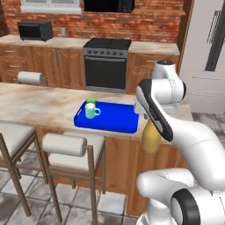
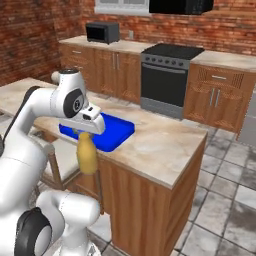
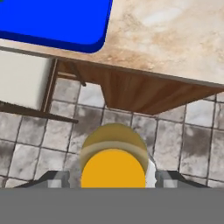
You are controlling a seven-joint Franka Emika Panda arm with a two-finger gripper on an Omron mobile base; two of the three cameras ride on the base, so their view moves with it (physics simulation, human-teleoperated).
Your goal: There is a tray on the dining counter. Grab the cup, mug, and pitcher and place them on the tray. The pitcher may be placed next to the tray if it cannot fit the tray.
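Gripper (image 3: 113, 177) clamps one pitcher (image 1: 150, 137), upright, long axis vertical, hanging below it; ahead, one tray (image 1: 115, 117) holds one mug (image 1: 91, 111), one cup (image 1: 91, 101).

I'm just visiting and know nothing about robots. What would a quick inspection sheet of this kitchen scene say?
Surface: beige marble dining counter, wooden base.
Job's things: bright blue tray on it holds green cup and pale teal mug; mustard-yellow pitcher hangs over the floor beside the counter edge.
Clutter: none seen.
Grippers: gripper shut on the pitcher's neck.
Cables: nothing seen.
Surroundings: stools, oven, microwave, brick wall.
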